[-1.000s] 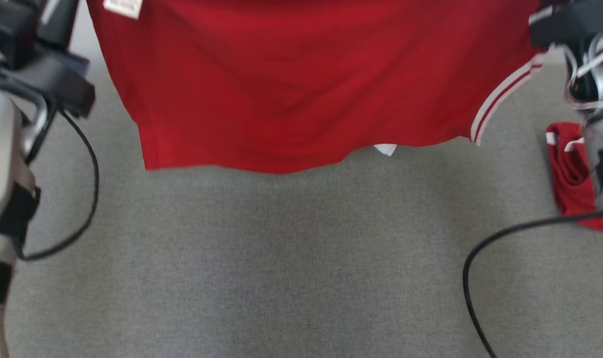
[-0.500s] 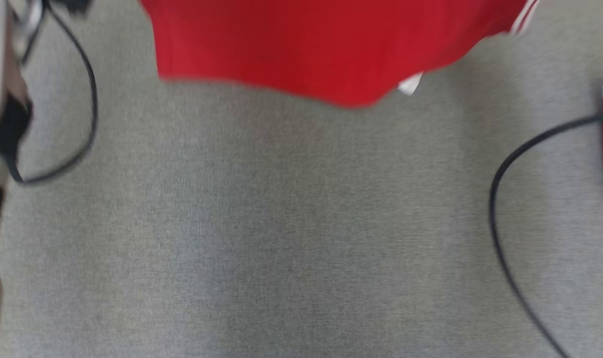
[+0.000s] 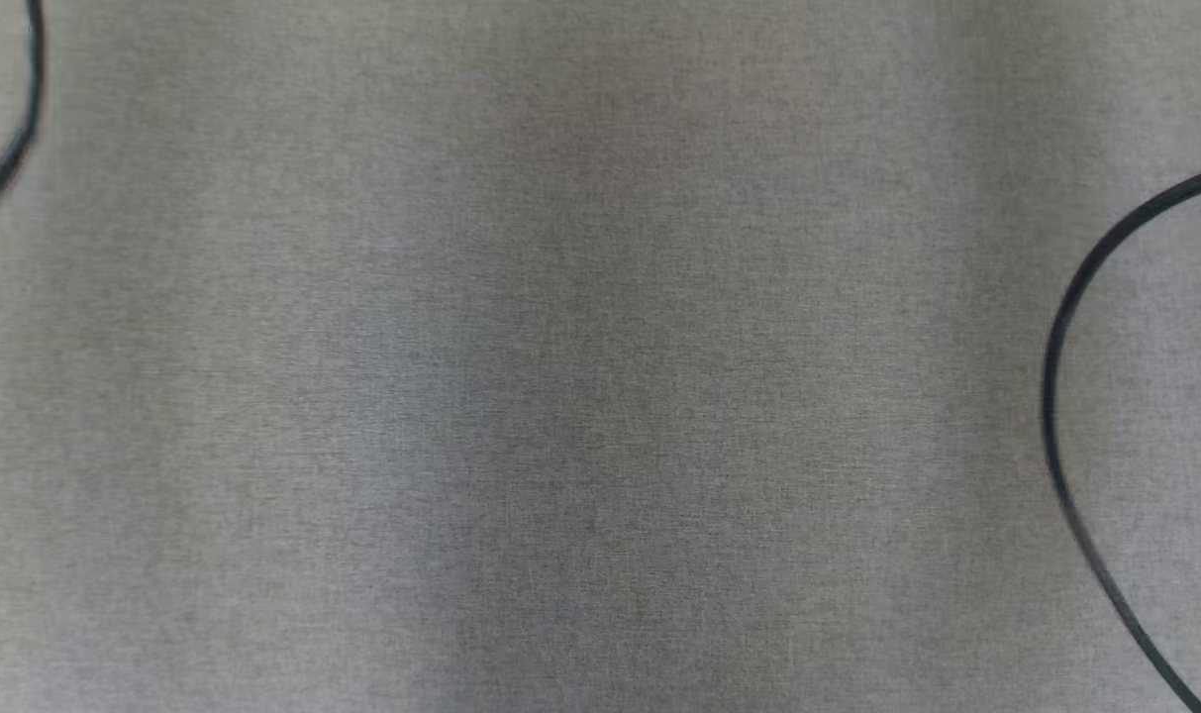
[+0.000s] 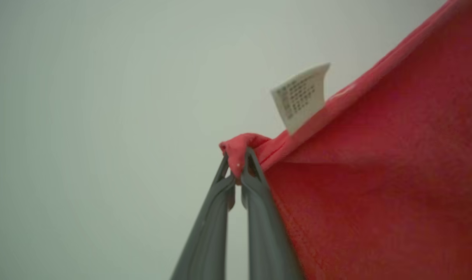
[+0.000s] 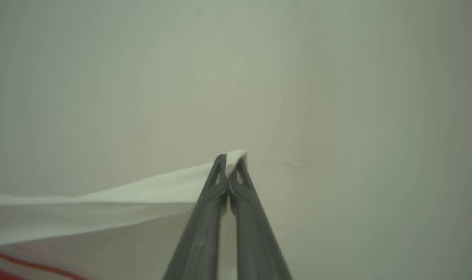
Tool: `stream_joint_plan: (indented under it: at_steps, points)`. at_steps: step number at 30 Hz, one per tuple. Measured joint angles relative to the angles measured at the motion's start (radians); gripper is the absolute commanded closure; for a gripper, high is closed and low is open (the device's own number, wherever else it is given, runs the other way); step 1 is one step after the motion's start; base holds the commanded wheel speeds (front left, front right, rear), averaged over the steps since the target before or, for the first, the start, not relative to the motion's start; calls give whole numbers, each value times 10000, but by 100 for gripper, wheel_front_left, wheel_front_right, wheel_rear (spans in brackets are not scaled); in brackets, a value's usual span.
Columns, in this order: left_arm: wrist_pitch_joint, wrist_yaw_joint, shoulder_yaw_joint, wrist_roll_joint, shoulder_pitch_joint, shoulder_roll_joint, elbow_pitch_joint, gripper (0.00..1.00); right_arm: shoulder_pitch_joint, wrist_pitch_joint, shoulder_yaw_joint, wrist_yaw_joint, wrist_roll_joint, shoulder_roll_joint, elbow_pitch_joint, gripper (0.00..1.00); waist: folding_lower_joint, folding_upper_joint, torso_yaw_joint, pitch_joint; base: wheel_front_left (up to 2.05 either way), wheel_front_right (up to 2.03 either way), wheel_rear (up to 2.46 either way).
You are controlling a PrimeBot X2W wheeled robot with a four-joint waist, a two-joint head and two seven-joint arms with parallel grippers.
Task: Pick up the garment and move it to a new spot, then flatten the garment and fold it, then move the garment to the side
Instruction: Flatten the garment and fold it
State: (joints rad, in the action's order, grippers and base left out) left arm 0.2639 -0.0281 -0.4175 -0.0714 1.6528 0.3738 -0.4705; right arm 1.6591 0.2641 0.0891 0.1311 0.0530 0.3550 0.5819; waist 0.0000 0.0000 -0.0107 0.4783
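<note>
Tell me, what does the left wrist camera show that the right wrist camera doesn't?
Left wrist view: the left tool pinches a bunched corner of the red garment, a printed white label sticking up beside it. Right wrist view: the right tool pinches a white edge, a red stripe at lower left. Shared: dark fingers shut on cloth against a plain pale backdrop.

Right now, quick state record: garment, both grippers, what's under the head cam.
garment: red garment, held at two points
left gripper: shut on a bunched red corner
label: white care label on the edge just past the left grip
right gripper: shut on the white trim
surface: plain grey surface
cables: black cable at right, another at upper left
stage: flattening and folding not yet done
</note>
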Motion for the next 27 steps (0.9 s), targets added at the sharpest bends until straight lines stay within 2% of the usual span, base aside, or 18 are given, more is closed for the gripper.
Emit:
stream_joint_plan:
  at_steps: [4,6,7,14,21,27]
  points:
    - [-2,-56,71,451,-867,107,121,100,-732,0,-96,0,-54,142,-98,100,1,1,-41,198,0,0,0]
    - [-2,-29,140,771,-1406,167,163,100,-1331,-2,82,0,-520,77,-159,100,2,1,-75,299,0,0,0]
    - [-2,-94,209,941,-2014,209,297,100,-1995,-4,387,0,-1120,94,-288,100,2,1,-114,378,0,0,0]
    - [-2,-263,594,1540,-4554,-107,991,100,-4854,-4,1116,2,-2982,600,-1254,100,1,0,-198,269,0,0,0]
    - [-2,-462,1595,2067,-7750,-886,1597,100,-8035,-6,1419,2,-4391,863,-2071,100,0,0,-184,-255,0,0,0]
    - [-2,-238,2288,2107,-10237,-1720,1461,100,-10609,-8,1628,2,-4907,802,-2462,100,-1,0,-175,-1010,0,0,0]
